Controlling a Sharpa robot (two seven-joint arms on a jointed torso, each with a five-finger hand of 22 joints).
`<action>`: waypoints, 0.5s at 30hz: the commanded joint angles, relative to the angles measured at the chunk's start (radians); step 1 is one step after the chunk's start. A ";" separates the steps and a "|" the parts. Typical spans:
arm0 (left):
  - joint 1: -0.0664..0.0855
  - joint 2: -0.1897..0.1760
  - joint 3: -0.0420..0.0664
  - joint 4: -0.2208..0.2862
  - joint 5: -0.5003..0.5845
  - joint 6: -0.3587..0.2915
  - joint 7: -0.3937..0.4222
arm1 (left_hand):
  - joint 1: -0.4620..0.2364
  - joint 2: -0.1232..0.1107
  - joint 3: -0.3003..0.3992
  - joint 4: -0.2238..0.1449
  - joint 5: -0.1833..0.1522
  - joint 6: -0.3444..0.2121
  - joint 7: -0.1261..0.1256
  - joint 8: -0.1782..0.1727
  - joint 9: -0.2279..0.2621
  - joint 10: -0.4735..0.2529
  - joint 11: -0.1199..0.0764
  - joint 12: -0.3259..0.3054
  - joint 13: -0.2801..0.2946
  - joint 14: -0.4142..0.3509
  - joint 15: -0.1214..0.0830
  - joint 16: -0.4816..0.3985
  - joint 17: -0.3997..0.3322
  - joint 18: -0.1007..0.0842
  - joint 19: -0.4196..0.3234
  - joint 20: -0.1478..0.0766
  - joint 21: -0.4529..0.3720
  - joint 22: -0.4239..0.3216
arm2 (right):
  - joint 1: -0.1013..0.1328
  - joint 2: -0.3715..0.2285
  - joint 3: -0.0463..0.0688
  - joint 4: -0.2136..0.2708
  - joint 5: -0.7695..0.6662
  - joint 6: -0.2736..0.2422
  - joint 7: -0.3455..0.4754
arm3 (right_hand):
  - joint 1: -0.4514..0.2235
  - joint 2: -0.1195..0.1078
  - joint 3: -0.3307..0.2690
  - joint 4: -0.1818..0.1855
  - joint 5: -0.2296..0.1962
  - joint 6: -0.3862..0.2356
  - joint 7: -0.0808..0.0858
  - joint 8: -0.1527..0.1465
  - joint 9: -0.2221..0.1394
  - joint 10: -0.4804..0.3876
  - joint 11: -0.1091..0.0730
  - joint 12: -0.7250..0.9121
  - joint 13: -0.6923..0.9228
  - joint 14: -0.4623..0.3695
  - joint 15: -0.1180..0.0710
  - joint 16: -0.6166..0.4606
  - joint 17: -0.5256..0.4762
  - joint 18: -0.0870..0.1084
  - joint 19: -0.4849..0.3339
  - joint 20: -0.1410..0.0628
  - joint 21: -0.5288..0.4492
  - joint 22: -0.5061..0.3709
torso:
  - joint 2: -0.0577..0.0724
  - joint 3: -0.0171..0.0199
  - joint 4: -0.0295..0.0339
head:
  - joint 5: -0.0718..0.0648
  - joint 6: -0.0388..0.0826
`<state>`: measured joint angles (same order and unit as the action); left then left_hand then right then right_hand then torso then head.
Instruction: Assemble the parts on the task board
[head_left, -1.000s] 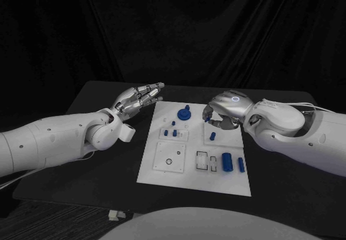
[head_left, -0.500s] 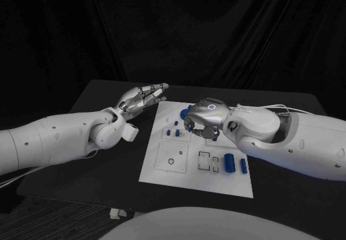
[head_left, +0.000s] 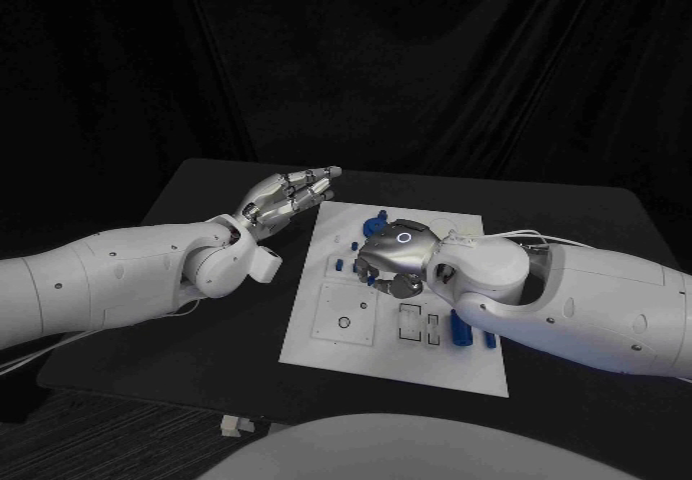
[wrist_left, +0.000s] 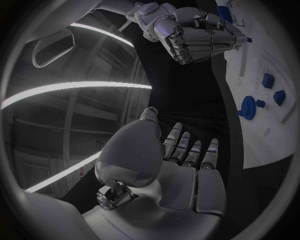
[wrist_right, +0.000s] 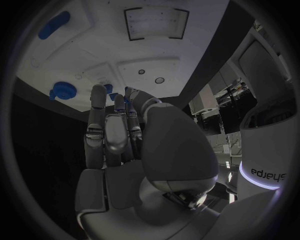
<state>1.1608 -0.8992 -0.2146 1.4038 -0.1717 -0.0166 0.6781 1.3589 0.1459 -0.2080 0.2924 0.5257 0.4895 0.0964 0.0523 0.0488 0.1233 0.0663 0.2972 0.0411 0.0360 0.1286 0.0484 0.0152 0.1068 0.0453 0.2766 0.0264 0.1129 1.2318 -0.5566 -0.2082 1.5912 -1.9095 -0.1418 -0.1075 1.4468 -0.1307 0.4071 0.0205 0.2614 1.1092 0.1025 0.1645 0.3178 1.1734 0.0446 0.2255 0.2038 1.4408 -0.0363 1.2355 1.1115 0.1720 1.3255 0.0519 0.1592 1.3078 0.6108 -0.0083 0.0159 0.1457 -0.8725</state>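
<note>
Since the earlier frame the right hand (head_left: 392, 260) is sliding leftward across the board (head_left: 346, 345), now hanging over its centre, near the small pegs (head_left: 340, 266). Its fingers (wrist_right: 115, 130) are curled nearly closed, most likely holding a small blue peg. Upper left of centre, the left hand (head_left: 284, 196) is hovering beside the board's far corner, fingers (wrist_left: 190, 152) extended side by side, empty. Judging by this, the step in hand is moving a peg; next the fingers need lowering and opening to release it. Lower right on the board, a blue cylinder (head_left: 459, 327) is lying flat, its long axis running up-down in the frame. Behind the right hand a round blue disc (head_left: 378, 224) is sitting at the board's upper part
</note>
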 joint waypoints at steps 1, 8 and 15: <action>-0.001 0.002 0.001 0.001 0.006 -0.011 0.182 | 0.008 -0.001 -0.008 -0.001 -0.003 -0.004 0.002 -0.001 -0.001 -0.005 0.004 -0.004 -0.001 -0.005 0.004 -0.003 -0.001 -0.003 -0.006 0.000 -0.004 0.001 | -0.009 0.001 0.001 -0.001 -0.017 0.009 -0.017 | 0.007 -0.001 0.002 -0.006 -0.004 0.000 0.009 -0.006 -0.001 0.005 0.002 -0.003 -0.001 -0.001 0.005 -0.007 -0.001 0.007 -0.002 0.007 0.004 0.026 | 0.000 0.0003 -0.0005 | 0.003 0.000; -0.001 0.007 0.001 -0.002 0.006 -0.004 0.170 | 0.013 0.003 -0.006 -0.002 -0.002 -0.004 0.003 -0.001 -0.001 -0.010 0.005 -0.010 -0.002 -0.006 0.013 -0.003 -0.001 0.001 -0.006 0.003 -0.004 0.001 | -0.023 0.004 0.001 -0.003 -0.017 -0.006 -0.014 | 0.008 -0.001 0.002 -0.007 -0.005 -0.001 0.009 -0.008 -0.002 0.005 0.002 -0.004 -0.002 -0.002 0.006 -0.007 -0.002 0.007 -0.003 0.007 0.004 0.026 | 0.000 0.0003 -0.0006 | 0.003 0.000; -0.002 0.010 0.001 -0.006 0.006 0.000 0.160 | 0.017 0.006 -0.005 -0.002 -0.001 -0.010 0.004 -0.002 -0.002 -0.013 0.008 -0.014 -0.002 -0.006 0.016 -0.003 -0.001 0.003 -0.006 0.005 -0.003 0.002 | -0.037 0.008 0.001 -0.006 -0.017 -0.021 -0.007 | 0.007 0.000 0.001 -0.007 -0.006 0.000 0.010 -0.009 -0.003 0.006 0.002 -0.004 -0.002 -0.002 0.007 -0.008 -0.004 0.007 -0.003 0.008 0.005 0.026 | 0.000 0.0001 -0.0013 | 0.002 0.000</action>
<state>1.1602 -0.8910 -0.2146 1.3974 -0.1716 -0.0198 0.6781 1.3673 0.1543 -0.2080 0.2923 0.5258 0.4855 0.1005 0.0522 0.0479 0.1159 0.0735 0.2887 0.0401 0.0289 0.1358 0.0485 0.0154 0.1071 0.0417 0.2803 0.0264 0.1130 1.1987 -0.5493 -0.2078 1.5846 -1.9142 -0.1451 -0.1068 1.4477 -0.1319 0.4070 0.0205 0.2613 1.1089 0.1022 0.1596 0.3145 1.1733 0.0447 0.2255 0.2034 1.4408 -0.0364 1.2314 1.1095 0.1720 1.3235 0.0539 0.1592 1.3076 0.6110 -0.0080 0.0151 0.1493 -0.8725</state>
